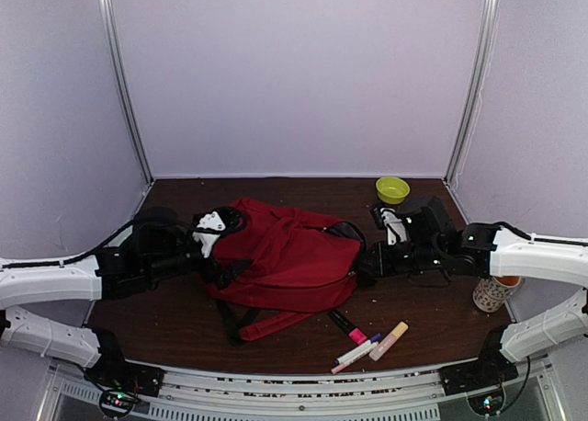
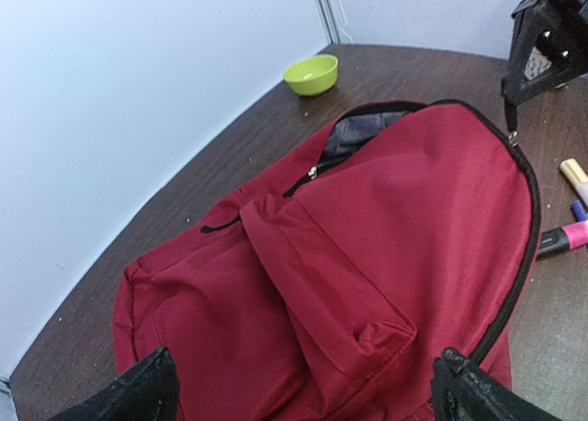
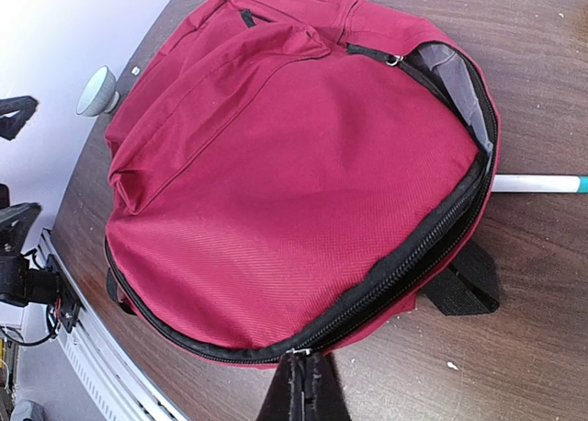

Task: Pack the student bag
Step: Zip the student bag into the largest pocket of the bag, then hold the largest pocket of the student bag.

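Nearest my bases, four pens lie loose on the dark wooden worktop: a black and pink highlighter, two white markers and a pale yellow highlighter, close together just in front of the bag's right corner.

Behind them the student bag lies flat in the middle of the worktop, between my two arms, with its front pocket facing up. One dark-red strap trails toward the near edge. The main zip is partly undone at the top end, and grey lining shows in the gap.

My left jaws are spread wide at the bag's bottom end. Their black fingertips stand to either side of the red fabric, and I cannot tell whether they touch it.

My right jaws are pressed together at the top end, pinching the black zipper pull on the main zip.

Beneath my right forearm stands a patterned cup.

Farthest off, a lime-green bowl sits near the back right corner, well apart from the bag.
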Robot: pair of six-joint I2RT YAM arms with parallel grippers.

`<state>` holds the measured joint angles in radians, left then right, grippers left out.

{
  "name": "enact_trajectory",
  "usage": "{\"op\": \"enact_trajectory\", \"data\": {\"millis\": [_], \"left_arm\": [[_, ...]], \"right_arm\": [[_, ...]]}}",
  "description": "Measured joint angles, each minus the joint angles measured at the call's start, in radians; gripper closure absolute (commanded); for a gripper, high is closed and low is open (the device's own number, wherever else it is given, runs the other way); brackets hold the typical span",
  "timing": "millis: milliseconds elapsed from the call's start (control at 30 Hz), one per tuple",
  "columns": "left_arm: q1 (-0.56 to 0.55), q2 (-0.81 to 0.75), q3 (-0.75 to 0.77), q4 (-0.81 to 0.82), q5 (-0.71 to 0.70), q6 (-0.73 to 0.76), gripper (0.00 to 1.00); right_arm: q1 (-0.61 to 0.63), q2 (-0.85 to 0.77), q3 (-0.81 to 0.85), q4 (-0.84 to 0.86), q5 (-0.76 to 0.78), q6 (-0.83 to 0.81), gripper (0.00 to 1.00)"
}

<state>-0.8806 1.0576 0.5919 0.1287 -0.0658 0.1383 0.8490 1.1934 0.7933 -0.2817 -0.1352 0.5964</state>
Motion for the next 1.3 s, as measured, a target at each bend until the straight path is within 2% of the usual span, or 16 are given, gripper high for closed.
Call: {"op": "enact_trajectory", "data": {"millis": [167,400,567,967,1233,1300], "left_arm": [[0.000,0.126,0.114,-0.056,0.037,-0.003,0.06],[-0.006,0.158,0.115,-0.027,0.197,0.020,0.12],[-0.034,0.209,0.115,-0.013,0.248,0.049,0.18],[-0.092,0.370,0.190,-0.045,0.253,0.131,0.23],[-0.113,0.465,0.279,-0.082,0.249,0.168,0.29],[-0.122,0.485,0.301,-0.091,0.249,0.175,0.35]], "right_arm": [[0.004,0.005,0.003,0.005,0.001,0.000,1.00],[0.004,0.005,0.003,0.005,0.002,-0.003,1.00],[0.004,0.005,0.003,0.006,0.002,-0.005,1.00],[0.004,0.005,0.003,0.010,0.002,-0.007,1.00],[0.004,0.005,0.003,0.010,0.002,-0.007,1.00],[0.004,0.005,0.003,0.010,0.002,-0.007,1.00]]}}
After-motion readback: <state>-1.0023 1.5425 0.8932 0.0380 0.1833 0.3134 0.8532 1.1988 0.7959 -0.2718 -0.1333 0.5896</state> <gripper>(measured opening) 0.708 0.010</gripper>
